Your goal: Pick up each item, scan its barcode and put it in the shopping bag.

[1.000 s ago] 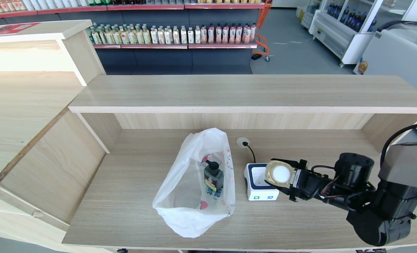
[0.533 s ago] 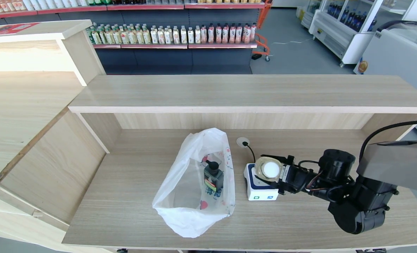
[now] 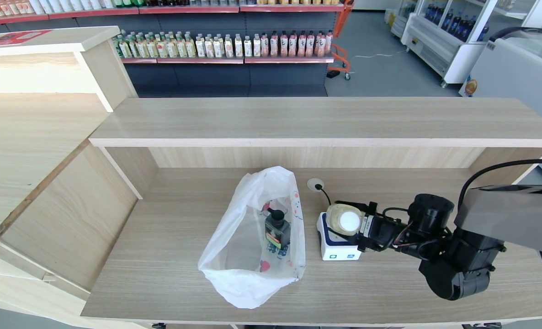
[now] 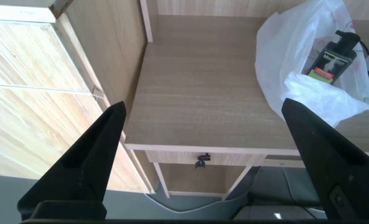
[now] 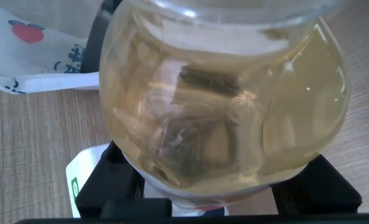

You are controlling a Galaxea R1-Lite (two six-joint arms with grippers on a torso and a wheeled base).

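One jar (image 3: pixel 339 214) sits gripped in the right claw (image 3: pixel 349 221) over one scanner (image 3: pixel 336 250); one shopping bag (image 3: pixel 239 274) at its 9 o'clock holds one pump bottle (image 3: pixel 277 232). Left claw (image 4: pixel 203 106) gapes wide off the 6 o'clock edge of the desk (image 3: pixel 390 292).

The right arm (image 3: pixel 449 267) is black, round-jointed, with a grey boxy link (image 3: pixel 513 217) and looping cable (image 3: pixel 495 169).

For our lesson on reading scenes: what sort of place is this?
Most likely a small supermarket's checkout: shelves of bottled drinks stand behind, a barcode scanner sits on the wooden counter, and a plastic shopping bag lies beside it.
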